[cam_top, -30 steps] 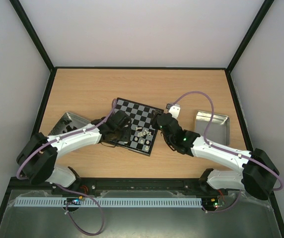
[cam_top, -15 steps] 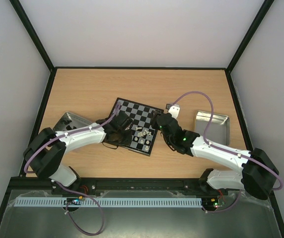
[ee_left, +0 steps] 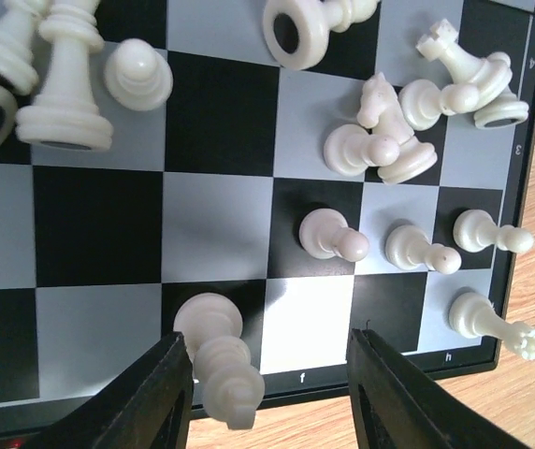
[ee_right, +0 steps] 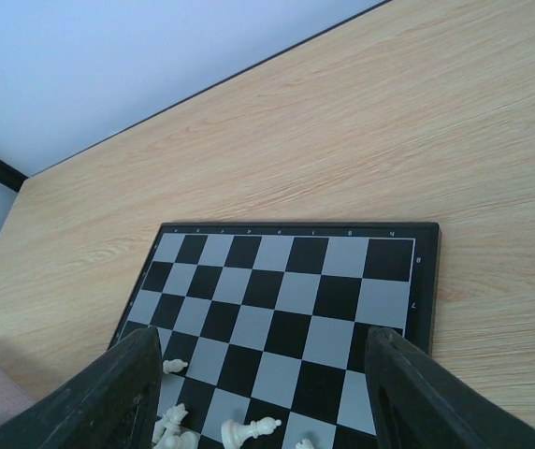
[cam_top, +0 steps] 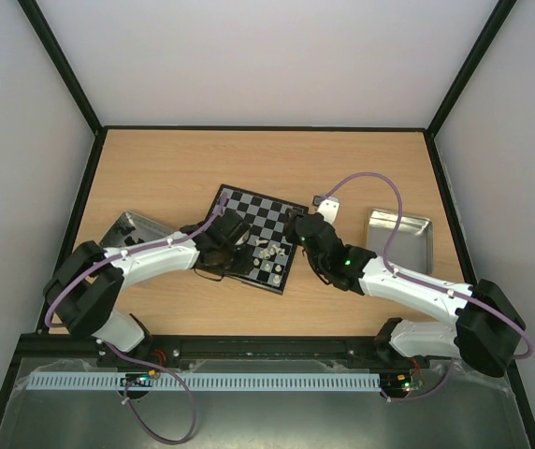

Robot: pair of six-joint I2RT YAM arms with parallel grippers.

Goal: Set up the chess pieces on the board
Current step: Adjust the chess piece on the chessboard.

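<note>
Top external view shows the table (cam_top: 155, 168) with the board (cam_top: 266, 217) near its middle, set askew, and both my arms reaching in to it, one from either side. As I judge it, the job is under way. In the right wrist view the far half of the board is bare squares. The chess pieces (cam_top: 267, 254) on it are all cream, bunched toward the board's near corner, and most look toppled rather than standing in ranks. I see no black pieces on the board. Most pieces have yet to be stood on their home squares. My right jaws hang at the board's right-hand edge, spread wide, with nothing between the fingers (ee_right: 108, 402). My left jaws sit low over the board's lettered rim, parted and gripping nothing. One upright cream piece (ee_left: 219, 360) stands by that rim, just beside and perhaps touching one finger (ee_left: 169, 398).
</note>
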